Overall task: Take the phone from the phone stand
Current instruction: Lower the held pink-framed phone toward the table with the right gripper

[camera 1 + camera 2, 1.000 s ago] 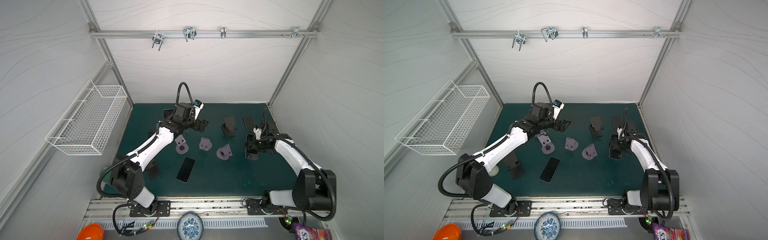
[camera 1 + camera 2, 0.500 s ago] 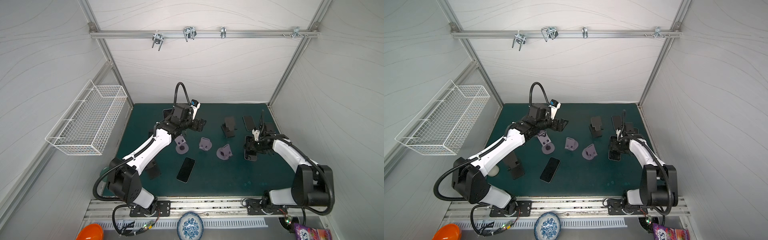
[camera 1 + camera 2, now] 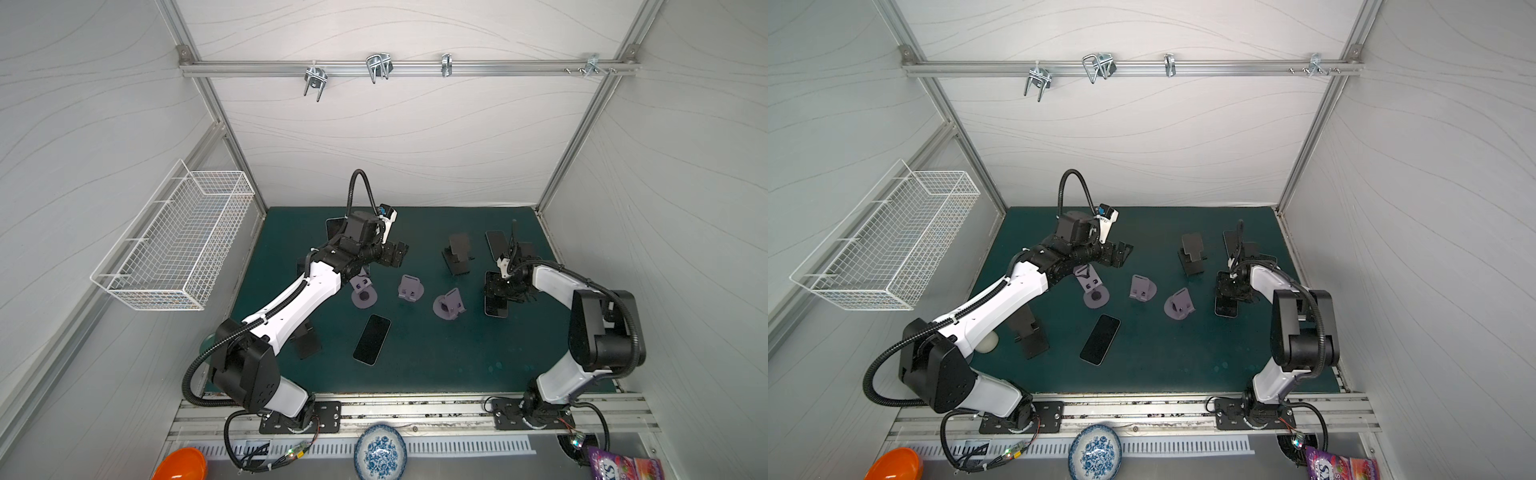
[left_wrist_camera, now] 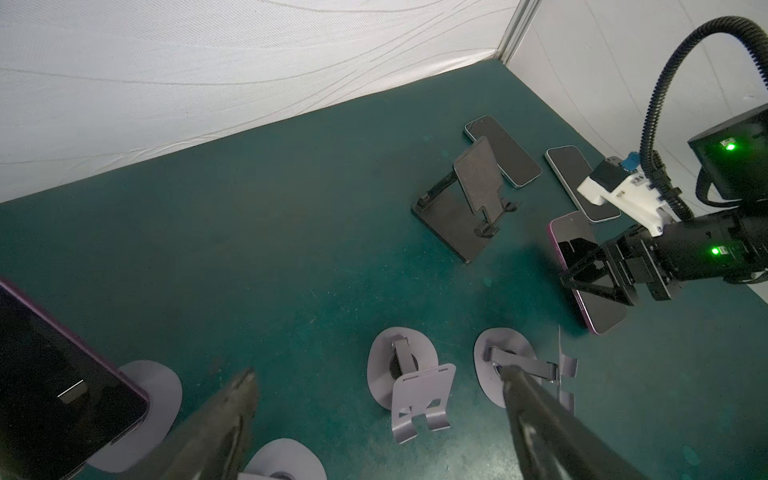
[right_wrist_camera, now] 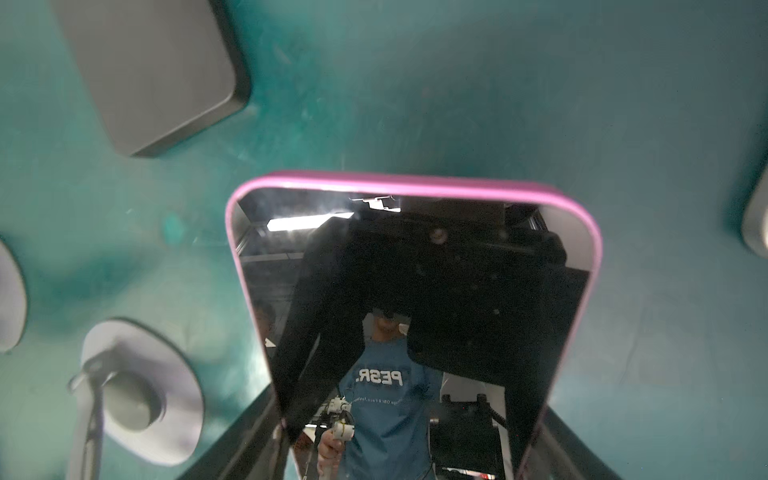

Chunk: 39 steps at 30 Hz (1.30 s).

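Right hand (image 3: 500,293), grasping the pink-cased phone (image 5: 415,270), is easing it down near the tabletop's (image 3: 415,365) right edge, likely finishing removal; left hand (image 3: 395,254) is idling released.

Across the tabletop's (image 3: 436,365) middle, in one row, sit the left stand (image 3: 364,297), centre stand (image 3: 410,287) and right stand (image 3: 449,304). A flat phone (image 3: 372,339) lies before them, a folding stand (image 3: 457,253) behind them, and the held phone (image 3: 496,309) is nearer the right edge.

Mat (image 4: 249,249): matt teal, scuffed. Phone (image 5: 415,311): glossy, mirror-like glass; smooth pink rim. Black stand (image 4: 478,178): matt, finely grained plate. Lilac stand (image 4: 419,395): smooth satin sheet. Basket (image 3: 178,241), nine o'clock of mat: white-coated wire. Rail (image 3: 415,68), twelve o'clock: brushed aluminium.
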Each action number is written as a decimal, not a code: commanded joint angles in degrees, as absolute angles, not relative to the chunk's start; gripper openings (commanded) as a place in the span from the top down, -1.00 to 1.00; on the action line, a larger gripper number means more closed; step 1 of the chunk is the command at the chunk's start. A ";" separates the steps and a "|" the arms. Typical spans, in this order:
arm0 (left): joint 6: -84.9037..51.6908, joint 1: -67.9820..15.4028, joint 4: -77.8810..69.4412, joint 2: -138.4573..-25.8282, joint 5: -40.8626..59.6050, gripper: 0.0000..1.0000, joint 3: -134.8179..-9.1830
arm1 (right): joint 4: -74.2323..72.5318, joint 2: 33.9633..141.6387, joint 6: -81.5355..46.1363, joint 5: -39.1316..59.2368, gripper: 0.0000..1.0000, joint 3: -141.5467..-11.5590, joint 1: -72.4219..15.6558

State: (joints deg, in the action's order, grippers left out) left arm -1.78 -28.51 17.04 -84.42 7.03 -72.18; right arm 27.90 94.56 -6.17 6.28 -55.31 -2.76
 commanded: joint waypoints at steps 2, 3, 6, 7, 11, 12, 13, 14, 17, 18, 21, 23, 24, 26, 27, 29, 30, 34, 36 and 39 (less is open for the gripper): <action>-1.61 -28.31 16.67 -82.18 5.98 -0.85 -71.66 | 27.46 97.29 -5.41 4.91 -0.18 -58.00 -1.96; -1.56 -28.35 16.70 -81.97 5.98 -0.85 -71.50 | 27.72 97.88 -5.28 4.77 -0.20 -58.33 -1.91; -1.25 -28.36 16.94 -81.39 5.57 -0.85 -71.08 | 28.38 99.66 -5.57 3.80 -0.22 -59.26 -1.93; -1.15 -28.34 17.09 -81.23 5.38 -0.85 -71.01 | 28.43 100.20 -5.74 3.78 -0.22 -59.53 -1.93; -1.18 -28.38 17.57 -80.71 4.40 -0.85 -70.93 | 28.77 101.05 -6.35 3.51 -0.23 -60.11 -1.93; -1.33 -28.36 17.72 -80.62 4.00 -0.85 -70.93 | 28.93 101.23 -6.48 3.39 -0.25 -60.18 -1.93; -1.57 -28.40 17.96 -80.51 3.49 -0.85 -70.93 | 29.21 101.49 -6.43 3.07 -0.26 -60.29 -1.93; -1.95 -28.40 18.12 -80.36 2.76 -0.85 -70.93 | 29.43 101.62 -6.46 2.82 -0.27 -60.42 -1.93; -3.37 -28.37 18.95 -79.75 -0.14 -0.84 -70.71 | 29.98 102.03 -6.49 1.70 -0.32 -60.49 -1.93; -3.73 -28.34 19.28 -79.56 -1.08 -0.84 -70.60 | 29.98 101.96 -6.48 1.36 -0.33 -60.47 -1.93; -4.54 -28.38 20.54 -78.65 -3.74 -0.84 -70.01 | 29.71 101.99 -6.10 0.55 -0.40 -60.38 -1.93; -5.15 -28.43 21.33 -77.85 -4.92 -0.84 -69.01 | 29.89 102.25 -6.15 0.01 -0.44 -60.51 -1.93; -5.55 -28.43 21.70 -77.42 -5.29 -0.83 -68.55 | 30.03 102.37 -6.31 0.00 -0.46 -60.62 -1.93; -6.35 -28.41 22.15 -76.59 -5.94 -0.83 -67.24 | 30.45 102.49 -7.00 0.00 -0.50 -60.91 -1.93; -6.64 -28.41 22.32 -76.34 -6.05 -0.82 -66.77 | 30.63 102.44 -7.28 0.05 -0.52 -60.99 -1.93; -7.44 -28.53 22.84 -76.03 -6.32 -0.82 -65.83 | 30.85 102.32 -7.53 -0.03 -0.57 -60.99 -1.92; -7.63 -28.54 22.83 -75.94 -6.42 -0.82 -65.44 | 31.09 102.26 -7.59 0.10 -0.60 -61.00 -1.87; -7.75 -28.56 22.90 -76.37 -6.92 -0.82 -64.91 | 31.99 102.00 -7.47 -0.94 -0.68 -60.91 -1.92; -7.30 -28.56 22.75 -76.68 -7.27 -0.82 -65.33 | 32.21 101.92 -7.49 -1.05 -0.75 -60.98 -1.88; -6.23 -28.56 22.29 -76.99 -7.86 -0.82 -66.16 | 32.50 101.38 -7.65 -1.45 -0.81 -61.17 -1.93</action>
